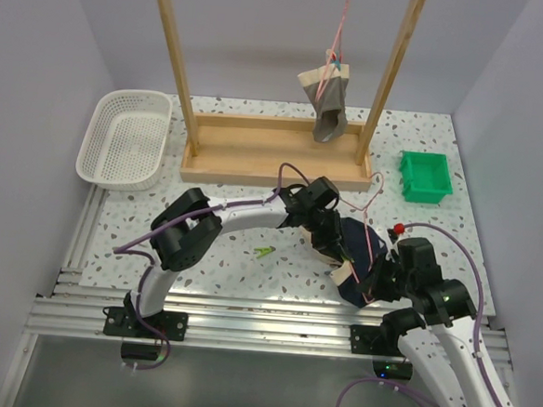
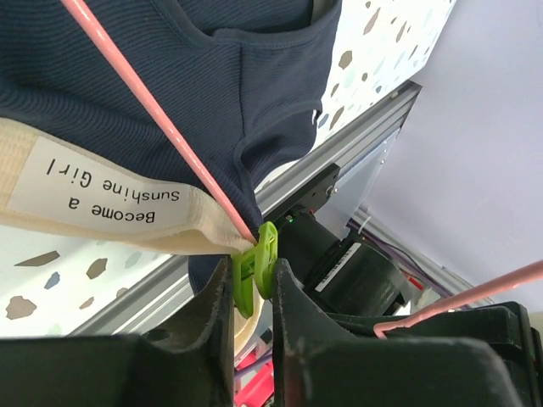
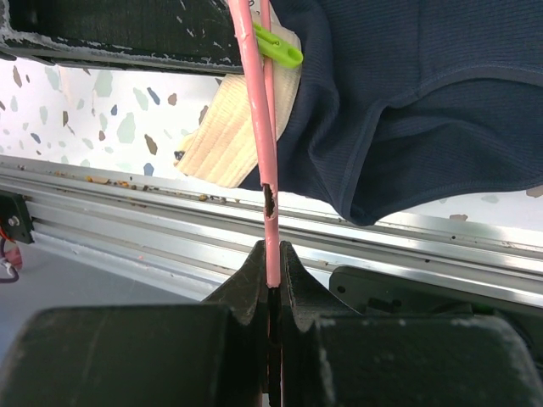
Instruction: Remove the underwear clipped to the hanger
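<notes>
The navy briefs lie on the tabletop between the two arms. Their tan waistband is fastened to a pink hanger by a green clip. The left claw is pinched on this clip. The right claw is clamped on the hanger wire. The grey briefs hang on the wooden rack, well apart.
</notes>
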Controlling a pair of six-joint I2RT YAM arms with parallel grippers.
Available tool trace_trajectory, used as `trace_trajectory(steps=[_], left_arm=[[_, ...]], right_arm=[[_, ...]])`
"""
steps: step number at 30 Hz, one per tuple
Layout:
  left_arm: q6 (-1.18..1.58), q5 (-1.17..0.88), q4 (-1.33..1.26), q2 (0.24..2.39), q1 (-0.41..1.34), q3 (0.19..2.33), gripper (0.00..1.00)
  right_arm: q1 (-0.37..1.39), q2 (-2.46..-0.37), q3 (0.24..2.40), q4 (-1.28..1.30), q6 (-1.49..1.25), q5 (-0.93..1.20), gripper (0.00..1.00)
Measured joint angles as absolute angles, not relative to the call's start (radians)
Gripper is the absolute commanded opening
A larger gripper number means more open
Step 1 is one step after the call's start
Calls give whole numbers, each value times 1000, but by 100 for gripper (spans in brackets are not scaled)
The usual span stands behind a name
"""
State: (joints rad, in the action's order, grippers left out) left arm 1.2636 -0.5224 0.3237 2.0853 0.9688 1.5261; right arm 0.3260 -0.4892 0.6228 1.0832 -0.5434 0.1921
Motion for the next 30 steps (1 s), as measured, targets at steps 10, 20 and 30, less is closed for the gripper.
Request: trace_trajectory(steps=[10,20,30], left_arm=[[1194,-537,344,2085,962,1528,0],[1077,-508,407,2009,926,1539,0],[872,-351,464,1698,798,1248,0]], right_arm=[[326,-489,623,1084,-551,191,0],[326,-503,623,1084,-574,161,0],[326,-502,642,1087,-591,139,0]])
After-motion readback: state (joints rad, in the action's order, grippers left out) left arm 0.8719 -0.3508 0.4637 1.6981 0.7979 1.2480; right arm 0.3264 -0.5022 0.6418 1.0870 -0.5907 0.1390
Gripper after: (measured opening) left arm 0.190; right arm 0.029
